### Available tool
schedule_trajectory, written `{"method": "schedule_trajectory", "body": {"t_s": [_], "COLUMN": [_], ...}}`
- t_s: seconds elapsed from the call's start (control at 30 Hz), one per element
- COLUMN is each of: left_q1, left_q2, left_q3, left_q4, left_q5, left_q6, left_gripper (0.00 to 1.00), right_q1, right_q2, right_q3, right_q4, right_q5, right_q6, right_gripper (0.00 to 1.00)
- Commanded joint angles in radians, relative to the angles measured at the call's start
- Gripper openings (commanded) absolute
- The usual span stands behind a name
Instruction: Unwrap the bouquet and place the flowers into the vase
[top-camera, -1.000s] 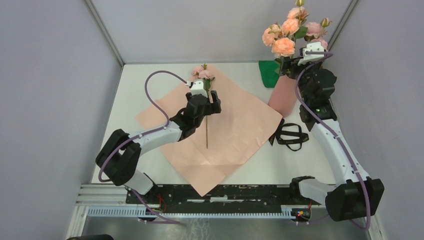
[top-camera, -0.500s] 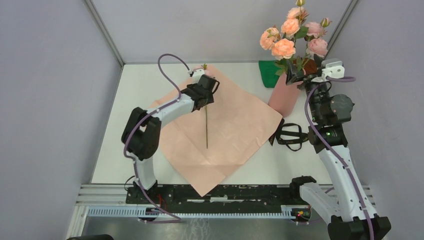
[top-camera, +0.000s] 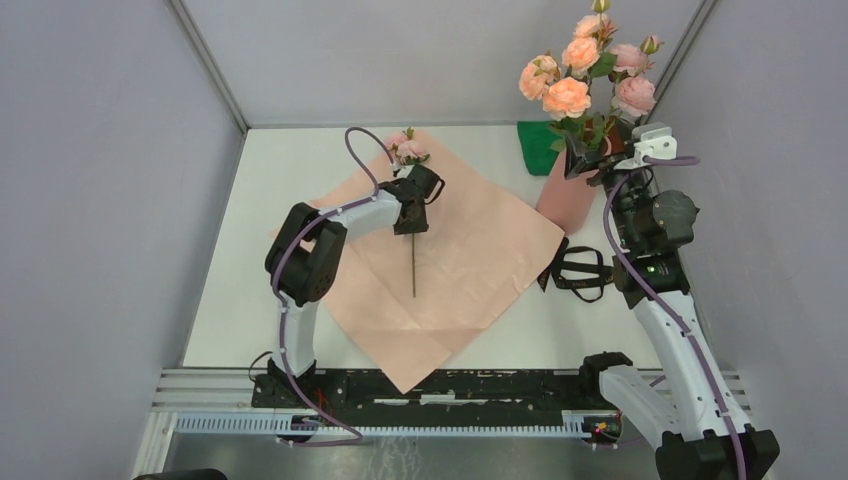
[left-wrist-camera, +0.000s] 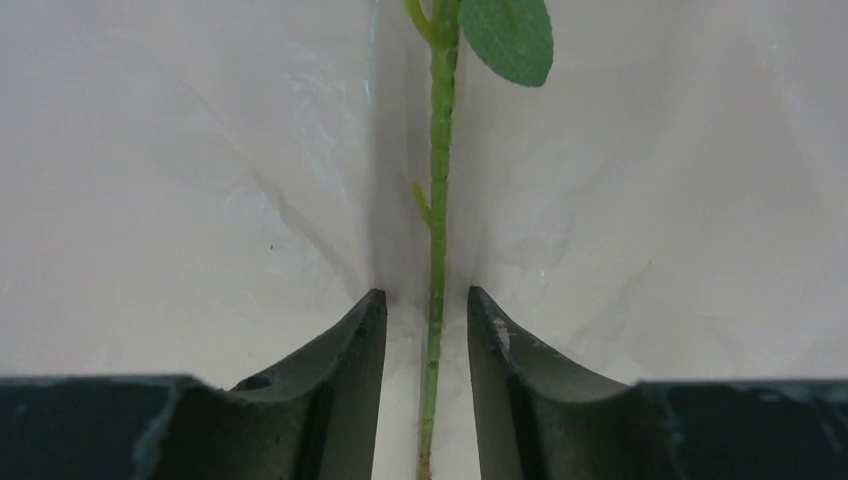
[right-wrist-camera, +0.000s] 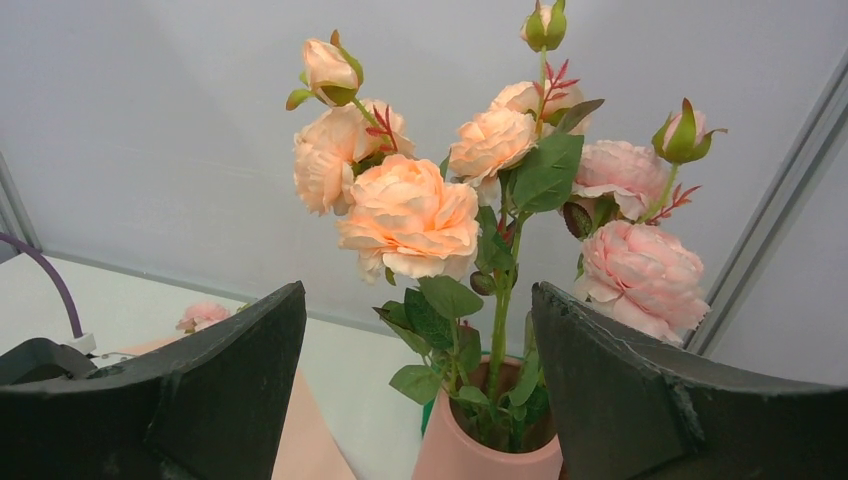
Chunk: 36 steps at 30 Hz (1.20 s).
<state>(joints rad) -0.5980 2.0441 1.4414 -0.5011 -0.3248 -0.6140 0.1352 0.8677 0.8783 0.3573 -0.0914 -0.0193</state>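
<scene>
My left pincer (left-wrist-camera: 425, 300) is down on the opened wrapping paper (left-wrist-camera: 200, 200), jaws half-parted and straddling the rose stem (left-wrist-camera: 437, 230). A thin gap shows on each side, so I grip nothing yet. The stem lies flat along a crease, its bloom (top-camera: 406, 148) at the paper's far corner and its cut end pointing toward my bases.

To do this well, I judge that I should keep the stem centred and close evenly, so that neither finger shoves it sideways or pinches up the paper. The fingertips look very close to the sheet, so a straight lift after closing should free the stem cleanly. I am below the leaf (left-wrist-camera: 507, 35), which leaves it uncrushed.

My right pincer (right-wrist-camera: 418, 290) is spread wide and empty, near the rim of the vase (top-camera: 565, 195), which stands at the far right of the worktop (top-camera: 260, 220) with the other flowers (top-camera: 568, 95) already upright in it.

Room is generous over the paper. The tight spots are the vase's corner, between back wall (top-camera: 400, 60) and side wall, the green cloth (top-camera: 535, 145) beside it, and the black ribbon (top-camera: 580, 272) just in front. I would clear my right arm away first.
</scene>
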Motion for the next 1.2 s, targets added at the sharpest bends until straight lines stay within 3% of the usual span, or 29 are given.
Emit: {"method": "schedule_trajectory", "body": {"t_s": [0.0,0.13,0.2,0.3,0.33,0.67,0.93,1.17], "left_q1": [-0.003,-0.004,-0.004,-0.003,-0.005,-0.011,-0.052,-0.136], "left_q2": [0.019,0.053,0.066,0.072,0.066,-0.188,-0.430,-0.610], "left_q3": [0.001,0.017,0.024,0.028,0.026,-0.118,-0.275,-0.436], "left_q4": [0.008,-0.003,-0.002,0.007,0.012,0.198,0.401,0.622], "left_q5": [0.056,0.073,0.077,0.078,0.077,0.029,0.004,-0.065], "left_q6": [-0.001,0.016,0.019,0.014,0.008,0.017,0.059,0.139], "left_gripper": [0.40,0.37,0.27,0.03,0.02,0.02,0.02,0.02], "right_q1": [-0.003,-0.002,-0.003,-0.003,-0.002,-0.002,0.000,0.012], "right_q2": [0.002,0.002,0.001,0.000,0.001,0.030,-0.045,0.126], "right_q3": [0.005,0.002,0.004,0.005,0.004,0.041,0.030,0.121], "right_q4": [0.034,0.036,0.036,0.036,0.037,-0.004,0.004,-0.020], "right_q5": [-0.019,-0.025,-0.030,-0.038,-0.041,-0.118,-0.241,-0.441], "right_q6": [0.019,0.018,0.018,0.018,0.018,0.050,0.057,0.201], "right_gripper": [0.88,0.88,0.88,0.88,0.88,0.89,0.90,0.89]}}
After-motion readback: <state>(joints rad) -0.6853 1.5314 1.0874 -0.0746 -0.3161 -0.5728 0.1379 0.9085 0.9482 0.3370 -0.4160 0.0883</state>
